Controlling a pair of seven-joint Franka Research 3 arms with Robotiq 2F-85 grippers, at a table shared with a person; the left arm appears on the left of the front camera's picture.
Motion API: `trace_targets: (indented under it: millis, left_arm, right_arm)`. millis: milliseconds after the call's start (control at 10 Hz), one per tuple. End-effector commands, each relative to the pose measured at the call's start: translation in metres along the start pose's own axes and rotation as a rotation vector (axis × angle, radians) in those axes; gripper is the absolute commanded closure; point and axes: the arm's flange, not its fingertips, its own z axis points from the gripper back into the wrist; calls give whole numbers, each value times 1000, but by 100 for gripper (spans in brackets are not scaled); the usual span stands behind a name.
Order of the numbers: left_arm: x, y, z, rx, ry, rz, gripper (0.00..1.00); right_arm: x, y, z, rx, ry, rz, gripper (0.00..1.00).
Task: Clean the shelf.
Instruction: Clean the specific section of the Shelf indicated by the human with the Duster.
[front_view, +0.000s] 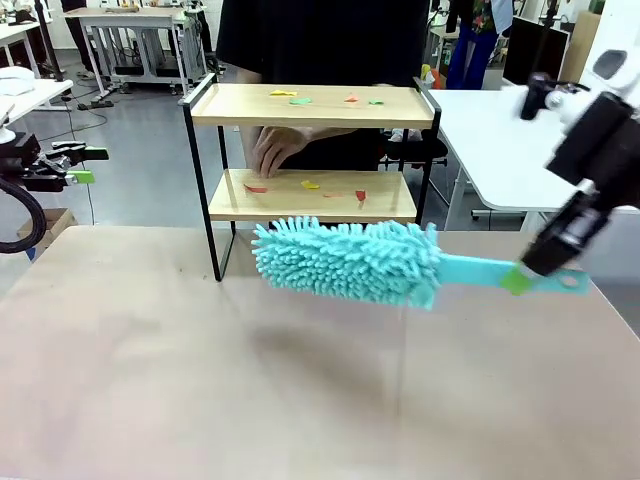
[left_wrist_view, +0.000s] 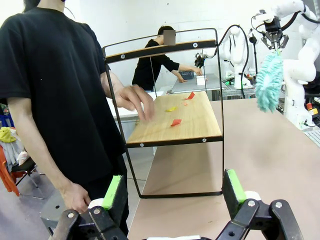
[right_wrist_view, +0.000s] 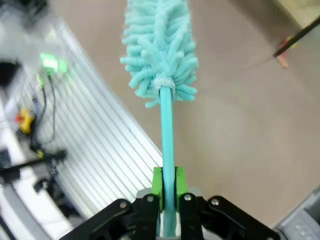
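Clearly the right gripper (right_wrist_view: 167, 182) is clamped on the thin handle (right_wrist_view: 165, 130) of a turquoise duster (front_view: 350, 262), green pads pinching it near its end, so the fluffy head sticks out leftward and hangs above the table (front_view: 150, 350) without touching it. Just beyond the head, on the far side, stands the shelf (front_view: 240, 105), a two-tier rack near the table's far edge, with small coloured scraps (front_view: 310, 184) lying on both boards. A person's hand (front_view: 278, 150) reaches in from the far side over the left part of the lower board. The left gripper (left_wrist_view: 175, 192) sits at the left, well apart from the shelf, jaws spread wide and empty. The step in hand looks like bringing the duster to a board and sweeping the scraps off. To do it well, keep the head level and low enough to brush the wood, enter between the black frame posts rather than clipping them, and sweep in one direction toward an open edge. The lower board is best left until the hand is clear.
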Motion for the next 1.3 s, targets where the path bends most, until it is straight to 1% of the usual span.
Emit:
trace_targets:
  millis: [0,100,300,400,500,600,800,900,1000,1200]
  left_arm:
    - [2,-1,0,1,-2,-4,0]
    - [2,-1,0,1,-2,-4,0]
    - [2,-1,0,1,-2,-4,0]
    - [2,-1,0,1,-2,-4,0]
    - [2,-1,0,1,-2,-4,0]
    - [2,-1,0,1,-2,-4,0]
    - [2,-1,0,1,-2,-4,0]
    - [2,-1,0,1,-2,-4,0]
    - [2,-1,0,1,-2,-4,0]
    - [2,-1,0,1,-2,-4,0]
  right_arm:
    - [22,31,-24,-125,-103,-162,87]
    - [30,47,-35,-163,-146,-209,87]
    - [44,67,-53,-234,-232,-291,87]
    - [51,73,-60,-232,-260,-296,87]
    - [54,73,-59,-197,-241,-305,87]
    - [42,74,-49,-204,-222,-268,87]
    - [42,74,-49,-204,-222,-268,87]
    - [47,75,-57,-202,-219,-274,87]
    - [65,90,-60,-185,-253,-278,87]
    - [92,90,-74,-159,-264,-309,87]
